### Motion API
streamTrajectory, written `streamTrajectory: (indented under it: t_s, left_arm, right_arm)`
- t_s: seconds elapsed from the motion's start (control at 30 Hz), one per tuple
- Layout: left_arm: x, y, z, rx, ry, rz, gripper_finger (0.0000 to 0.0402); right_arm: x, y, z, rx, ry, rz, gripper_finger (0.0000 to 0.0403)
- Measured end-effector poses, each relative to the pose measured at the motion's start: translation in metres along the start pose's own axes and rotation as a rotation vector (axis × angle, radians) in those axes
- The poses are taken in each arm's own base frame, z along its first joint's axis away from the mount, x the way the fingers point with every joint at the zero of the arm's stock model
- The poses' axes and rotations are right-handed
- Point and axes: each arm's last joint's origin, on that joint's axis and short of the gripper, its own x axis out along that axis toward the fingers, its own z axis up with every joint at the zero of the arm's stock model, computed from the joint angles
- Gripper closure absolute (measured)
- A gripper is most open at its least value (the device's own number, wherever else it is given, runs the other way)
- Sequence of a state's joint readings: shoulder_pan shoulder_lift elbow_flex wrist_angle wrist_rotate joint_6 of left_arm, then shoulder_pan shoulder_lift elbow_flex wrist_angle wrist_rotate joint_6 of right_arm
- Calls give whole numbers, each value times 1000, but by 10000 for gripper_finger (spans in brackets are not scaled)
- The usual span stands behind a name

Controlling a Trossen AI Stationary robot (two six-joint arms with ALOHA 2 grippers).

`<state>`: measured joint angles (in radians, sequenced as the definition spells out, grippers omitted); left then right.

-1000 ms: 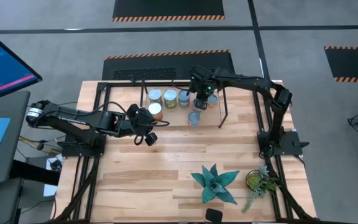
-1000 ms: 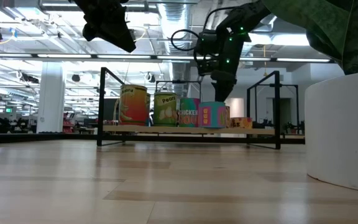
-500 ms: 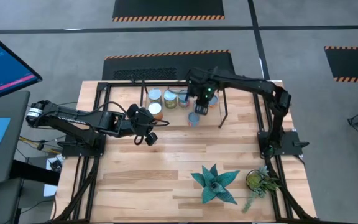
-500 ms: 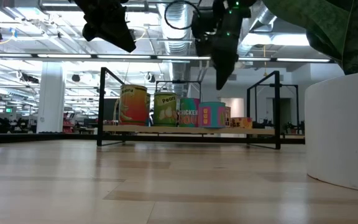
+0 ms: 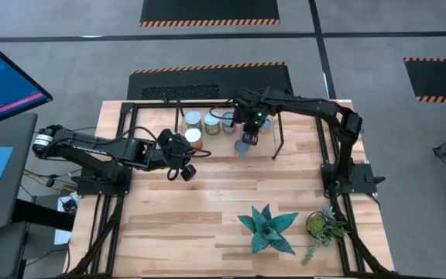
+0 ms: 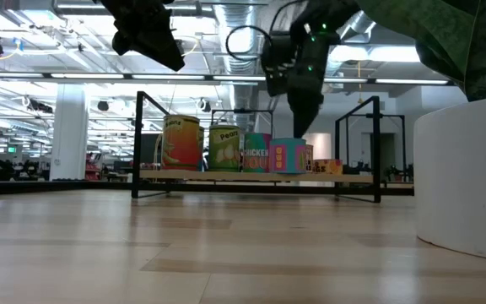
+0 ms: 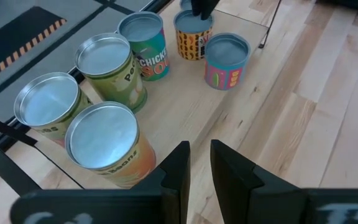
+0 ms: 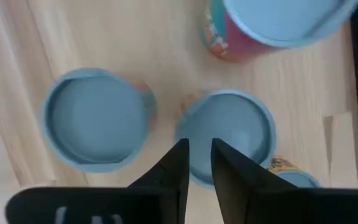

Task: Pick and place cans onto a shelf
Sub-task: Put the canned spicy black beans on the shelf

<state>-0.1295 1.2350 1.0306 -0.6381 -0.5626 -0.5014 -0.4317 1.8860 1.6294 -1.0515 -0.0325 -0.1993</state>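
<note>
All seven cans (image 7: 227, 59) stand upright on the shelf (image 6: 353, 177), which sits in the upper middle of the high view. In the left wrist view they form a loose cluster on the light wooden surface: two orange-labelled ones and two green ones close together, then two patterned orange ones and a pink-and-blue one a little apart. None is left on the table.

The right gripper (image 6: 300, 127) is the part that has moved. A second ago it hung low, just above the pink-and-blue can; half a second ago it had lifted clear toward the top of the low view; now it has dipped part of the way down again, above the cans at the right end of the row. Its fingers stand slightly apart with nothing between them, and its wrist view looks straight down on silver lids. That suggests a can has just been let go and the arm is checking or drawing off.

The left gripper (image 5: 186, 172) waits in the left middle of the high view, near the shelf's front edge. Its jaws show a narrow gap and hold nothing.

The placing looks finished or nearly so.
</note>
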Motion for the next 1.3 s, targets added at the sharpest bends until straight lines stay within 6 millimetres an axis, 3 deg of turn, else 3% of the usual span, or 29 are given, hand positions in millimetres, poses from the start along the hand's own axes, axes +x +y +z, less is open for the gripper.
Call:
streamTrajectory:
  t_s: [0.17, 1.07, 1.3]
  left_arm:
    - [0, 0, 0, 3, 0, 1, 349]
    - [0, 0, 0, 4, -1, 1, 349]
    - [0, 0, 0, 19, -1, 2, 349]
  right_arm:
    - [13, -10, -9, 45, 14, 41, 326]
    - [12, -19, -4, 64, -51, 25, 331]
    - [12, -19, -4, -19, -54, 22, 331]
